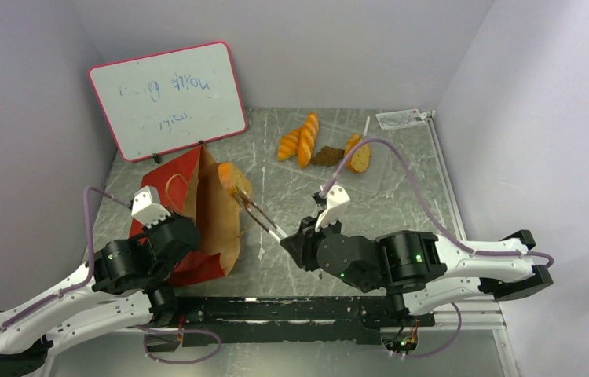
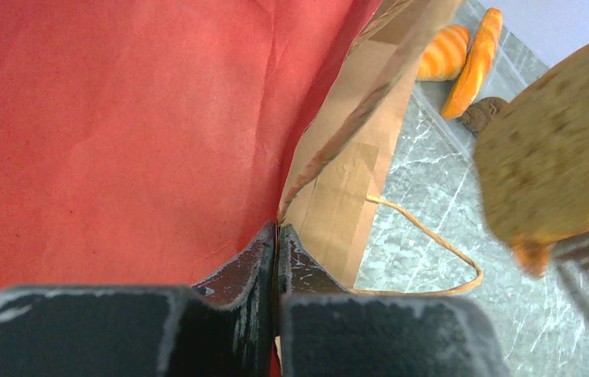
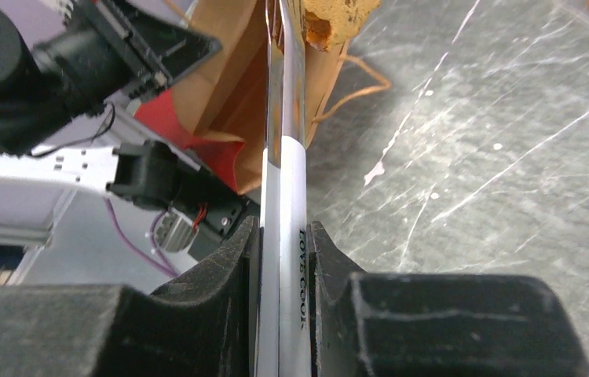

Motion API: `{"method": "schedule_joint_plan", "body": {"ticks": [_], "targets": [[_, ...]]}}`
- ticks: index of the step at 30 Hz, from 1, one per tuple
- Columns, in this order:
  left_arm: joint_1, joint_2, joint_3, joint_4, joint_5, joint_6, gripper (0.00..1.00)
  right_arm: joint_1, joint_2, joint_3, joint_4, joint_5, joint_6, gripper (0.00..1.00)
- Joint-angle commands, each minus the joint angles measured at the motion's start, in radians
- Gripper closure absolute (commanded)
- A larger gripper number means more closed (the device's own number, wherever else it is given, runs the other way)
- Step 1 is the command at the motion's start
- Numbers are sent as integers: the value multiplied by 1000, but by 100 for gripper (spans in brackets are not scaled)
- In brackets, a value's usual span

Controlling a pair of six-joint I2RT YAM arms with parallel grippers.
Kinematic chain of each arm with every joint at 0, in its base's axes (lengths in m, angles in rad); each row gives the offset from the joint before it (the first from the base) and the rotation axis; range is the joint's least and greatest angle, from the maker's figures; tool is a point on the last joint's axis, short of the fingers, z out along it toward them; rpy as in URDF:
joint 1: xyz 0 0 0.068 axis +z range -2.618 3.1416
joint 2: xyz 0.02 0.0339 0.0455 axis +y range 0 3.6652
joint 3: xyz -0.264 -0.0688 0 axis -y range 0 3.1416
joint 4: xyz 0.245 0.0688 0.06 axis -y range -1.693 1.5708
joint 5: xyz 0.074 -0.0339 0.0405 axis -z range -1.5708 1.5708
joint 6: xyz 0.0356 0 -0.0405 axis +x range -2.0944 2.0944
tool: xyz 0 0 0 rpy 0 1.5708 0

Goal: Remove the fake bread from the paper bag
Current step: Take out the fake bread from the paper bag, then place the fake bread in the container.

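the step in hand looks like the lift-out of one more piece. the right gripper [image 3: 283, 236] has its jaws closed tight on the handle end of long metal tweezers [image 1: 258, 214]. the tweezer tips pinch a piece of fake bread [image 1: 234, 179] at the mouth of the paper bag [image 1: 206, 224], seemingly just clear of the rim. the bag lies on its side at the left of the desk [image 1: 370, 212]. the left gripper [image 2: 276, 236] has its jaws fully closed on the bag's red paper edge, pinning it.

four other bread pieces [image 1: 308, 139] lie together at the far side, well apart from the bag. the next move probably calls for carrying the pinched piece far and right toward them without easing the squeeze, then loosening the tweezers there. the piece could slip from such thin tips.

the desk is grey, marbled and scratched. pale lilac walls close it in, and a pink-framed whiteboard [image 1: 167, 98] leans at the far left.
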Motion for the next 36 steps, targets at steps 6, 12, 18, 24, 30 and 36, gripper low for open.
{"method": "schedule_joint_plan", "body": {"ticks": [6,12,18,24,30,36], "targets": [[-2,-18,18,-28,36,16,93,2,29,165,-157,321,18,100],[-2,-39,27,-23,74,57,93,-66,33,184,-252,408,66,100],[-3,-70,33,7,110,115,93,-297,14,108,-159,323,-49,100],[-1,-77,43,31,144,162,93,-573,43,22,6,169,-213,100],[-2,-82,52,79,181,214,93,-797,68,-59,127,33,-274,100],[-2,-85,67,94,203,253,93,-922,91,-120,188,-36,-286,100]]}}
